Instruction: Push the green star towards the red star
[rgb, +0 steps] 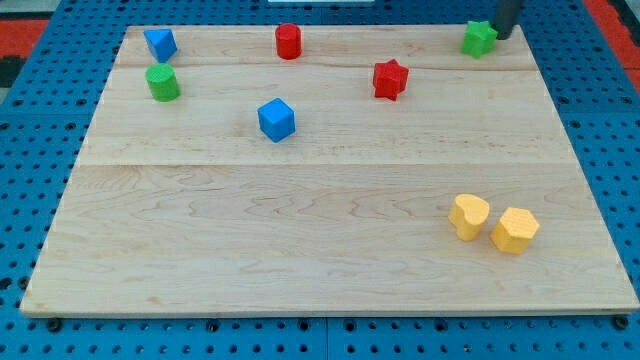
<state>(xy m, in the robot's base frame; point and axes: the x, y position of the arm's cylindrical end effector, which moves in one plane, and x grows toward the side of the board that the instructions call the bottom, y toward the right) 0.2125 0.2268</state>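
Board (320, 240) is pale wood, visible grain, three planks with faint seams, sitting on a blue pegboard (30, 330). Blocks look like matte plastic, chunky, with rounded edges.

Green star (479, 39) is at the view's top right, near the board's far edge. Red star (391, 79) lies down and to the view's left of it, apart, with bare wood between.

Others: red cylinder (289, 41) top centre, blue cube (276, 119) mid-left, blue block (160, 43) at top left, green cylinder (162, 82) just below it. Two yellow blocks, one heart-like (468, 215), one roughly hexagonal (514, 230), close together, at the view's lower right.

My rod comes in from the view's top edge, dark, upright. My tip (501, 36) sits right against the green star's right side; contact looks likely, can't confirm. No jaws on this rig, just the rod.
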